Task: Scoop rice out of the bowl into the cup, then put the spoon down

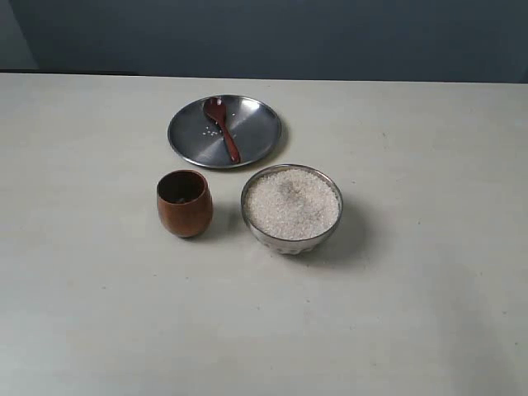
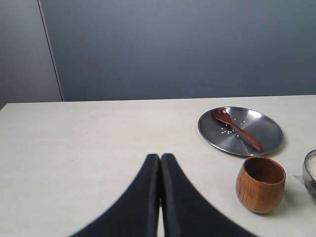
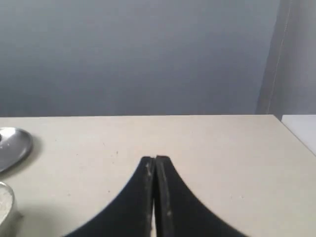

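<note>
On the pale table (image 1: 82,313): a steel plate, a wooden cup and a metal bowl form a close cluster near the middle of the exterior view.
Bowl (image 1: 289,242): shiny faceted silver, upright, at 3 o'clock from the cup and just beside it without touching.
Rice (image 1: 292,204): white grains fill the bowl almost to the rim, with a shallow grey dip near the top of the mound.
Cup (image 1: 185,205): reddish-brown, rounded, upright; its inside is dark and I cannot tell what it contains.
Plate (image 1: 256,124): flat round steel, at about 11 o'clock from the bowl and 1 o'clock from the cup, apart from both.
Spoon (image 1: 223,128): dark red wood, lying flat on the plate, with its scoop toward 11 o'clock and its handle running toward 5 o'clock.
Loose grains (image 1: 211,132): a few white specks on the plate beside the spoon's scoop.
Left gripper (image 2: 160,158): black fingers clenched together with nothing between them, above bare table, well apart from the cup and plate.
Right gripper (image 3: 155,160): black fingers pressed together, gripping nothing, over bare table, well apart from the bowl.
</note>
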Available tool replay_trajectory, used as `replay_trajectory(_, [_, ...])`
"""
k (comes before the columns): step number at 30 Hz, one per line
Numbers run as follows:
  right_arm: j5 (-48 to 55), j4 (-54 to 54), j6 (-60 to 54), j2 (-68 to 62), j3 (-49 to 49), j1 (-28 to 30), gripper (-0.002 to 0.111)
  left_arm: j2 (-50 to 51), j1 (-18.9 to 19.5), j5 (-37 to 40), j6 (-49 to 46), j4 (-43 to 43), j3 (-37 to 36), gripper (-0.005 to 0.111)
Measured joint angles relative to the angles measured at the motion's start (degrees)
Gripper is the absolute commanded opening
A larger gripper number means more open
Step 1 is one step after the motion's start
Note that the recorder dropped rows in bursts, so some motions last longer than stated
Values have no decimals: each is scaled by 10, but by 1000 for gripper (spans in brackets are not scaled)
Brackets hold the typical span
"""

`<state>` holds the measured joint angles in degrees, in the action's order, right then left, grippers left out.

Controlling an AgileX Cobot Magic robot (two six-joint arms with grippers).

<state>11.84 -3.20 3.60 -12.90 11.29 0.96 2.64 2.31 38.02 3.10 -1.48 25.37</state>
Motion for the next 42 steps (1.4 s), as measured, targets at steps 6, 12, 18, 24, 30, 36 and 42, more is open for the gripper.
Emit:
replay_trajectory(6, [-29, -25, -10, 0, -40, 0, 0, 0, 0, 0, 0, 0, 0, 0])
replay_trajectory(12, [-35, -37, -12, 0, -86, 0, 0, 0, 0, 0, 0, 0, 0, 0])
replay_trajectory(18, [-31, -41, -13, 0, -111, 0, 0, 0, 0, 0, 0, 0, 0, 0])
replay_trajectory(24, [11, -34, -13, 0, -112, 0, 0, 0, 0, 0, 0, 0, 0, 0])
replay_trajectory(30, [12, -10, -13, 1, -112, 0, 0, 0, 0, 0, 0, 0, 0, 0])
replay_trajectory(36, [12, -9, -13, 3, -112, 0, 0, 0, 0, 0, 0, 0, 0, 0])
replay_trajectory(42, [10, -3, -12, 3, -112, 0, 0, 0, 0, 0, 0, 0, 0, 0])
